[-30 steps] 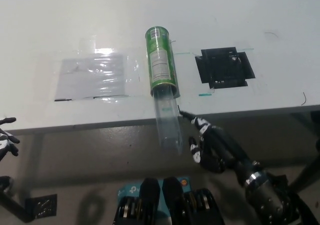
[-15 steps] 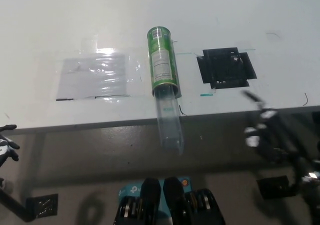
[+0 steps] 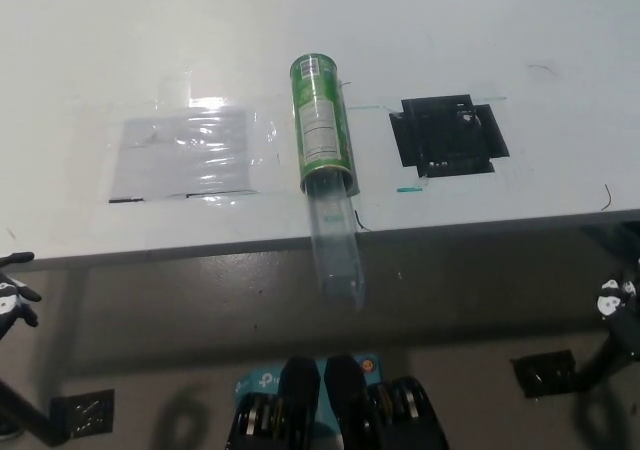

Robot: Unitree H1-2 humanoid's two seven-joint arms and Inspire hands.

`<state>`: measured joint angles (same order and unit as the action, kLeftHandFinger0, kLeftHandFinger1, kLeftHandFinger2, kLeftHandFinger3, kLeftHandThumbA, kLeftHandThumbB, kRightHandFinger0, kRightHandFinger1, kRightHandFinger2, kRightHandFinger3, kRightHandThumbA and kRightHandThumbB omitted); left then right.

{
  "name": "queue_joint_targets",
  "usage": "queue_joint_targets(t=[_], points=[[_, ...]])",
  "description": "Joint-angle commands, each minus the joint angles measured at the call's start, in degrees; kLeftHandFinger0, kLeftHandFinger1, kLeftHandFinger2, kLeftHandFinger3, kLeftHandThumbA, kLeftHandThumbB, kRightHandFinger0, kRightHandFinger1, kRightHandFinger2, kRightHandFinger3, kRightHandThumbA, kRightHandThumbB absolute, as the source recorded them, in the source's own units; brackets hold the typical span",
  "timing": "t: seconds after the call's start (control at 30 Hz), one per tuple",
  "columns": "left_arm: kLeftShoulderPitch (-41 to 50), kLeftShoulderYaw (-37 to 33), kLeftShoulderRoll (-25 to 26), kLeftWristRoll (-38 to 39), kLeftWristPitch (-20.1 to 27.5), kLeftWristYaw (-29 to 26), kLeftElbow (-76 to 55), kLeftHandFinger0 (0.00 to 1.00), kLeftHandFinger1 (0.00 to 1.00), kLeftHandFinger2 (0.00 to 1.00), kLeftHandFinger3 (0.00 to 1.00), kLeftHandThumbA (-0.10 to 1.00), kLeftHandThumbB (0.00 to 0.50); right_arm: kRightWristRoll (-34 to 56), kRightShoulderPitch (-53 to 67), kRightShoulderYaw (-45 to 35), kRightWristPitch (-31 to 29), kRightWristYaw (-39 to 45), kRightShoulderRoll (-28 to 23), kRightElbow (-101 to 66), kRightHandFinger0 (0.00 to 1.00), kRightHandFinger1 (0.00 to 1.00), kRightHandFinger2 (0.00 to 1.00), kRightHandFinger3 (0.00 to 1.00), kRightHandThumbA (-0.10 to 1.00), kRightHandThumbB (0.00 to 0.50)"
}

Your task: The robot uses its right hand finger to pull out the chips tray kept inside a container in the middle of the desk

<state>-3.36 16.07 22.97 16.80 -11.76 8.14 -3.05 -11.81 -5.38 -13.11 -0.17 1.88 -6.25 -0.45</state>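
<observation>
Right hand (image 3: 614,302) had pulled away to the right frame edge, grip state unreadable, leaving clear chips tray (image 3: 335,242) drawn out of green container (image 3: 322,122) past desk (image 3: 480,30) edge, pull apparently done.

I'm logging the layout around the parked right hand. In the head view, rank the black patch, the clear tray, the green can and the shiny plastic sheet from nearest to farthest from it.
From the right hand, at the picture's right edge below the desk:
1. Black patch, desk right.
2. Clear tray, overhanging the front edge.
3. Green can, desk middle.
4. Shiny plastic sheet, desk left.
</observation>
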Motion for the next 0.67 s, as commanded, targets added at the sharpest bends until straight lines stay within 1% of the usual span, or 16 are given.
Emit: queue_joint_targets(t=[0.0,0.03,0.07,0.1,0.13,0.17,0.2,0.23,0.27,0.3,0.33,0.4,0.47,0.53,0.57,0.63], points=[[-0.18,0.43,0.94,-0.11,2.32,1.01,-0.29,0.33,0.28,0.32,0.57,-0.10,0.114,4.01,-0.94,-1.74,-1.56,-3.53,0.87,0.77,0.39,0.15,0.63,0.76,-0.10,0.263],[-0.14,0.24,1.10,-0.47,2.76,1.12,-0.16,0.33,0.28,0.33,0.58,-0.10,0.107,4.39,-1.31,-1.88,-0.79,-3.49,1.18,0.98,0.40,0.26,0.58,0.73,-0.10,0.258],[-0.14,0.22,1.12,-0.53,2.88,1.13,-0.13,0.33,0.28,0.33,0.59,-0.10,0.108,4.44,-1.38,-1.92,-0.54,-3.46,1.25,0.96,0.39,0.27,0.57,0.72,-0.10,0.258],[0.17,-0.05,0.75,-0.69,3.16,1.12,-0.06,0.33,0.28,0.33,0.59,-0.10,0.109,4.14,-1.08,-2.03,0.03,-3.48,0.97,0.74,0.35,0.28,0.56,0.71,-0.10,0.263],[0.17,-0.06,0.76,-0.67,3.25,1.15,0.03,0.33,0.28,0.33,0.59,-0.10,0.113,3.97,-1.11,-1.97,0.64,-3.61,1.03,0.52,0.36,0.28,0.54,0.70,-0.10,0.265],[0.17,-0.12,0.83,-0.85,3.11,1.02,0.07,0.33,0.28,0.33,0.59,-0.10,0.114,3.67,-1.23,-1.83,1.16,-3.85,1.07,0.51,0.43,0.31,0.55,0.70,-0.10,0.261],[0.17,-0.12,0.83,-0.82,3.17,1.05,0.12,0.33,0.28,0.33,0.59,-0.10,0.112,3.66,-1.27,-1.74,0.95,-3.99,1.06,0.58,0.45,0.31,0.54,0.69,-0.10,0.265],[0.15,-0.13,0.85,-0.72,2.99,1.11,0.10,0.33,0.28,0.33,0.58,-0.10,0.111,3.41,-1.42,-1.56,0.04,-4.28,0.86,1.15,0.41,0.28,0.54,0.68,-0.10,0.273],[0.15,-0.13,0.85,-0.71,2.98,1.12,0.11,0.33,0.28,0.33,0.58,-0.10,0.111,3.39,-1.43,-1.52,-0.05,-4.33,0.82,1.21,0.41,0.28,0.54,0.68,-0.10,0.273],[0.11,-0.18,0.81,-0.76,3.08,1.11,0.03,0.33,0.28,0.33,0.57,-0.10,0.113,4.03,-1.56,-1.55,-0.57,-4.34,0.82,1.47,0.44,0.31,0.53,0.65,-0.10,0.273],[0.14,-0.17,0.76,-0.75,2.80,0.98,-0.14,0.33,0.27,0.32,0.57,-0.10,0.115,3.91,-1.65,-1.53,0.35,-4.56,0.83,1.39,0.60,0.41,0.54,0.66,-0.10,0.274],[0.28,0.00,0.70,-0.66,2.95,0.93,-0.14,0.33,0.27,0.32,0.58,-0.10,0.120,4.29,-2.08,-1.44,1.44,-4.52,0.77,1.10,0.62,0.41,0.53,0.65,-0.10,0.275],[0.33,0.00,0.75,-0.58,3.00,1.06,-0.05,0.33,0.28,0.33,0.59,-0.10,0.118,4.80,-2.22,-1.50,1.58,-4.53,0.72,1.31,0.63,0.40,0.55,0.67,-0.10,0.273],[0.08,-0.04,0.71,-0.53,3.07,1.07,0.11,0.32,0.27,0.33,0.58,-0.10,0.118,5.05,-2.52,-1.50,1.32,-4.85,0.62,1.49,0.55,0.36,0.54,0.67,-0.10,0.274],[0.06,-0.13,0.79,-0.66,3.26,1.16,0.22,0.32,0.28,0.33,0.58,-0.10,0.117,5.07,-2.59,-1.48,1.37,-4.93,0.56,1.57,0.54,0.33,0.54,0.67,-0.10,0.277],[0.07,-0.26,0.92,-0.86,3.57,1.30,0.36,0.32,0.28,0.33,0.58,-0.10,0.116,5.13,-2.66,-1.45,1.39,-5.04,0.48,1.70,0.54,0.32,0.53,0.67,-0.10,0.278]])
